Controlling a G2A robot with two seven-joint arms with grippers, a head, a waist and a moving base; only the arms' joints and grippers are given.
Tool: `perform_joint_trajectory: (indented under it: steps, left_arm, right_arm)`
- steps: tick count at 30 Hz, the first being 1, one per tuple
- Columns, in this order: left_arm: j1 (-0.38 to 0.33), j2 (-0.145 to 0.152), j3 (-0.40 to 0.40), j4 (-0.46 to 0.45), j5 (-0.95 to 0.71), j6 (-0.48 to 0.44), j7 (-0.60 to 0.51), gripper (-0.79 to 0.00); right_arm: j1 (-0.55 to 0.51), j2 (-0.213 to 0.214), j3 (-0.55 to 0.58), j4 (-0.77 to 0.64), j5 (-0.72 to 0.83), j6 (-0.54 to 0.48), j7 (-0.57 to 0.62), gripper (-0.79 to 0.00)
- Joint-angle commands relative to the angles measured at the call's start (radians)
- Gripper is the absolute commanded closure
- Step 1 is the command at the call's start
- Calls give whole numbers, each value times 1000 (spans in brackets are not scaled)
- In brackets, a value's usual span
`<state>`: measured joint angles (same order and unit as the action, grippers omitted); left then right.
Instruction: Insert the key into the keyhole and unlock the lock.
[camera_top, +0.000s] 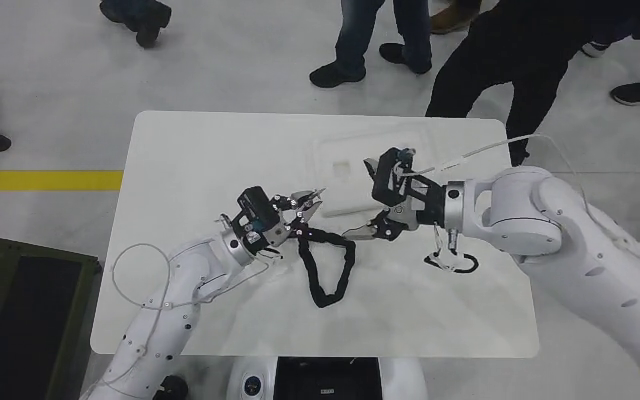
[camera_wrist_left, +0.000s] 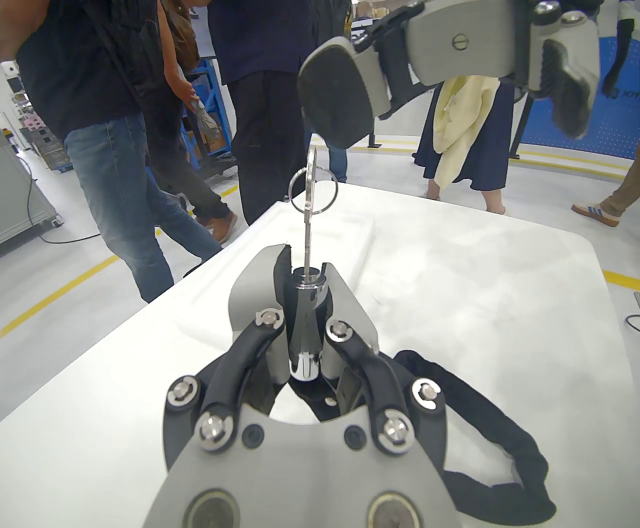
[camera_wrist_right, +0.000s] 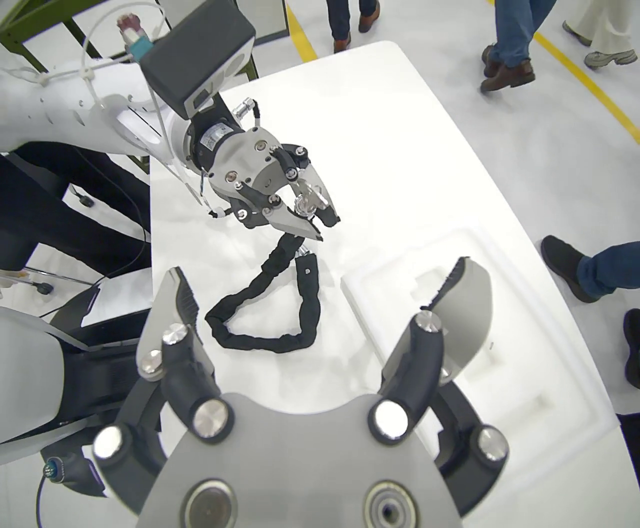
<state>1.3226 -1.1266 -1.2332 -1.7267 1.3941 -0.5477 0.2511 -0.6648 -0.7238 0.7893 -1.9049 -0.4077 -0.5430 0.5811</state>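
Note:
My left gripper (camera_wrist_left: 306, 265) is shut on the chrome lock cylinder (camera_wrist_left: 306, 320), held a little above the table (camera_top: 200, 200). A silver key (camera_wrist_left: 309, 200) with a ring stands straight out of the keyhole. The lock's black fabric-covered chain (camera_top: 330, 270) hangs from it and loops on the table. My right gripper (camera_wrist_right: 320, 295) is open just beyond the key, and its fingers (camera_wrist_left: 340, 90) stop short of the key's head. From the top, the left gripper (camera_top: 308, 205) and right gripper (camera_top: 380, 197) face each other at mid-table.
A white foam tray (camera_wrist_right: 475, 310) with moulded recesses lies on the far side of the table, under the right gripper. Several people stand on the floor past the table's far edge.

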Motion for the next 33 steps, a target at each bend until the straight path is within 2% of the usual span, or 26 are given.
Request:
perform_joint_trajectory:
  steps: [1, 6, 12, 17, 23, 33]
  left_arm:
    - [25, 4, -32, -8, -15, 16, 4, 0]
    - [112, 15, -124, -37, -47, 65, -13, 0]
    - [233, 24, -224, -80, -90, 122, -47, 0]
    - [313, 28, -280, -109, -109, 162, -67, 0]
    - [346, 25, -301, -113, -115, 214, -61, 0]
    - [346, 25, -300, -110, -116, 217, -59, 0]
  right_arm:
    - [-38, 8, 34, 11, -8, -41, -75, -785]
    - [-155, 30, 114, 54, -84, -80, -218, -785]
    - [-290, 48, 206, 86, -187, -44, -380, -785]
    - [-369, 58, 270, 88, -257, -16, -450, -785]
    - [-431, 59, 321, 86, -301, 52, -481, -785]
    - [-431, 59, 321, 86, -301, 52, -481, -785]
